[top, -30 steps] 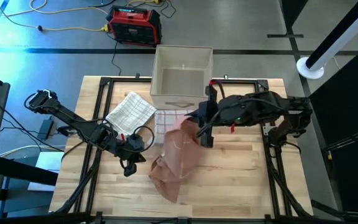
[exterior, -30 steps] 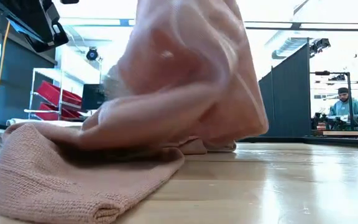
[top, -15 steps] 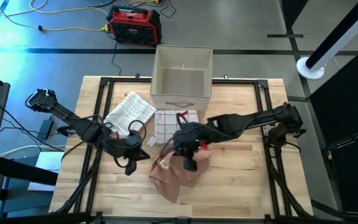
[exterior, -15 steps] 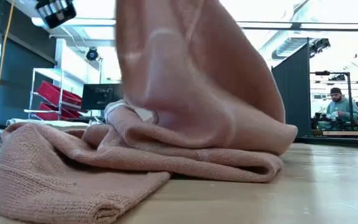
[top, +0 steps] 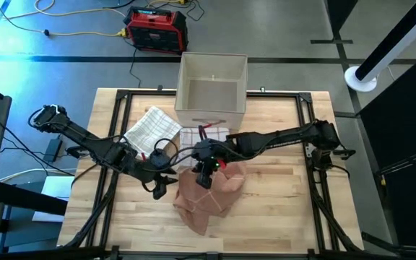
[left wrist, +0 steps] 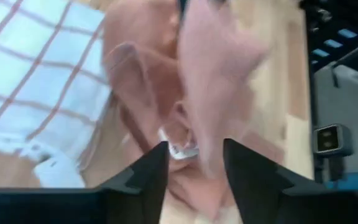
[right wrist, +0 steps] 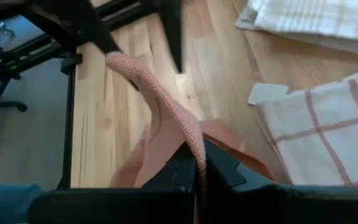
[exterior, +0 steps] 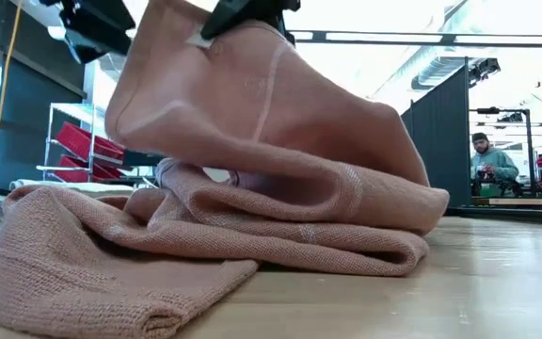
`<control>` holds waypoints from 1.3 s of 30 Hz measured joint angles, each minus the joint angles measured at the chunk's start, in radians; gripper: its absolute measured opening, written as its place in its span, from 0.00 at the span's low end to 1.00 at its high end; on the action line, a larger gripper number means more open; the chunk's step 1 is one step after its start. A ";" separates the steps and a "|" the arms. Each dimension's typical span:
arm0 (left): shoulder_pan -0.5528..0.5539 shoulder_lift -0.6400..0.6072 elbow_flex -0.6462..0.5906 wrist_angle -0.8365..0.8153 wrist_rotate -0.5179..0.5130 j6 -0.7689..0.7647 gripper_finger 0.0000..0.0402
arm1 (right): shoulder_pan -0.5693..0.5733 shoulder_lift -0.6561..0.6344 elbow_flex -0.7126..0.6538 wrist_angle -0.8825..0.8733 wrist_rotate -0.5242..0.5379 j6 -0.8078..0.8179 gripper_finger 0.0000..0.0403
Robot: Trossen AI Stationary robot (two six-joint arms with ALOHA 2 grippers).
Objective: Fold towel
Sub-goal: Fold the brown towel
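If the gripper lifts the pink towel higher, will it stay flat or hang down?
The pink towel would probably hang and sag: the edge pinched by the right gripper already droops in soft folds. It looks light, and its knitted surface should grip rather than slide.

High view straight down; low view table-level; both share pink towel.

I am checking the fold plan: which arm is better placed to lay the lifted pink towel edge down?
The right. The right gripper is shut on the pink towel, holding its edge above the pile. The left gripper is open beside the towel, holding nothing.
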 joint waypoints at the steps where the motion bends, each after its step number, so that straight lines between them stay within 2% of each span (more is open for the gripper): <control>1: 0.002 0.000 -0.001 -0.002 -0.007 -0.006 0.42 | 0.001 -0.001 0.001 0.002 0.003 -0.004 0.00; 6: 0.009 0.000 -0.001 0.086 -0.042 0.036 0.55 | 0.001 -0.001 0.001 -0.002 0.006 -0.005 0.00; 10: 0.008 0.000 -0.001 0.140 -0.038 0.056 0.59 | 0.001 -0.001 0.001 -0.016 0.027 -0.006 0.00; 16: 0.008 0.000 -0.001 0.164 -0.017 -0.019 0.62 | 0.001 -0.001 0.001 -0.042 0.062 -0.006 0.00; 20: 0.008 0.013 -0.001 0.158 -0.144 -0.027 0.61 | 0.001 -0.001 0.001 -0.036 0.064 -0.006 0.00; 22: 0.014 0.026 -0.001 0.173 -0.173 -0.008 0.61 | 0.001 -0.001 0.001 -0.038 0.064 -0.004 0.00; 27: 0.044 0.062 -0.001 0.187 -0.135 0.033 0.61 | 0.001 -0.001 0.001 -0.037 0.064 -0.005 0.00; 30: 0.060 0.078 -0.001 0.196 -0.120 0.037 0.56 | 0.001 -0.001 0.001 -0.035 0.063 -0.006 0.00; 33: 0.060 0.087 -0.002 0.223 -0.120 0.079 0.47 | 0.002 -0.001 0.001 -0.036 0.061 -0.006 0.00; 39: 0.065 0.085 -0.002 0.230 -0.127 0.108 0.14 | 0.003 -0.001 0.001 -0.039 0.055 -0.017 0.00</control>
